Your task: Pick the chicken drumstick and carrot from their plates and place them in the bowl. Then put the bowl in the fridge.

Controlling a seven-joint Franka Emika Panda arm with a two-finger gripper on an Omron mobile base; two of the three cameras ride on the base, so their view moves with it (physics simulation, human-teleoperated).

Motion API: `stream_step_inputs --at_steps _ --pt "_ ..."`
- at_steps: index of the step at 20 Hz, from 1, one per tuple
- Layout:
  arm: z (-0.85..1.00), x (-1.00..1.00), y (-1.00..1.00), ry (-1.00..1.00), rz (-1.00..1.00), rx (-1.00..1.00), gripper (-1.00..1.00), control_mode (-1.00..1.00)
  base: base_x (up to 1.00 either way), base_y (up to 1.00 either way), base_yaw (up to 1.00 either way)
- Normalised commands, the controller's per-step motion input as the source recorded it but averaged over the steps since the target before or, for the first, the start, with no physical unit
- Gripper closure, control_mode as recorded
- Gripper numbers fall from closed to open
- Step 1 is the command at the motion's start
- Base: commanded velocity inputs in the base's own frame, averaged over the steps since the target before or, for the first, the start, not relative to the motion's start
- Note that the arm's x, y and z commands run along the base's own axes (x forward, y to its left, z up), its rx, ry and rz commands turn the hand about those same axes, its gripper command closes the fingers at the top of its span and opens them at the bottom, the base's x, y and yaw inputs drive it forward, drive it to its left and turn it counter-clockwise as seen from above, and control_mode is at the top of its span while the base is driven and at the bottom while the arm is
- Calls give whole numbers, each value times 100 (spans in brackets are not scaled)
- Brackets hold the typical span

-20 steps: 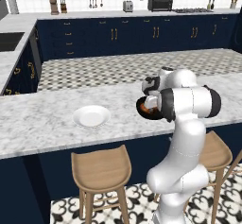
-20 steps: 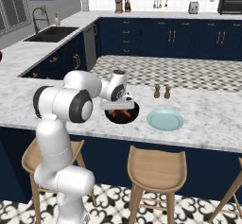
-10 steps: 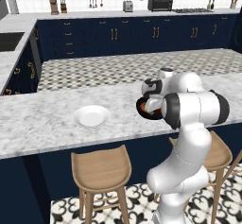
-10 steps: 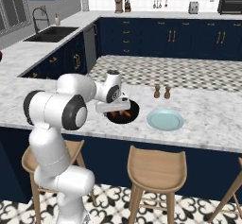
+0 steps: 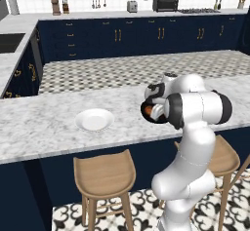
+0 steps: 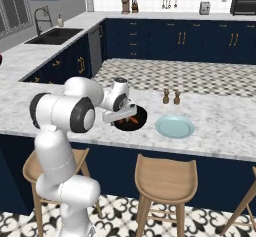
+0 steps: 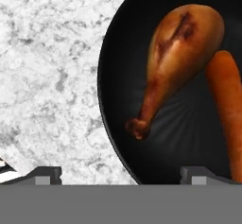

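The glossy black bowl (image 7: 118, 53) (image 6: 133, 122) (image 5: 148, 112) stands on the marble island counter. In it lie the reddish-brown chicken drumstick (image 7: 182, 53), bone end toward me, and the orange carrot (image 7: 229, 105) beside it. My gripper (image 7: 124, 173) (image 6: 121, 119) is open and low over the bowl's near rim, one fingertip (image 7: 45, 173) outside over the counter and the other over the bowl's inside. Nothing is held. The white plate (image 5: 94, 120) sits to the left and the pale blue plate (image 6: 174, 127) to the right, both bare. The fridge is out of view.
Two small shakers (image 6: 170, 97) stand on the counter behind the bowl and blue plate. Wooden stools (image 5: 104, 171) (image 6: 165, 178) stand under the counter's near edge. Navy cabinets (image 5: 117, 37) and a sink (image 6: 54, 35) line the far walls.
The arm's elbow has swung outward and the hand has tilted and dropped closer to the bowl's rim. The jaws stay open; bowl and plates have not moved.
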Motion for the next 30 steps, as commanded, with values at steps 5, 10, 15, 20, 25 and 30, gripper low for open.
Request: stream_step_inputs --at_steps 5,10,15,20,25,30 --pt "-26 0 0 0 22 0 -100 -100 0 0 0" --pt "-7 8 0 0 10 0 -100 -100 0 0 0" --pt "0 19 0 0 1 0 -100 -100 0 0 0" --pt "-8 9 0 0 0 0 -100 -100 0 0 0" --pt "-32 0 0 0 0 0 -100 -100 0 0 0" --pt "-7 0 0 0 0 0 100 -100 0 0 0"
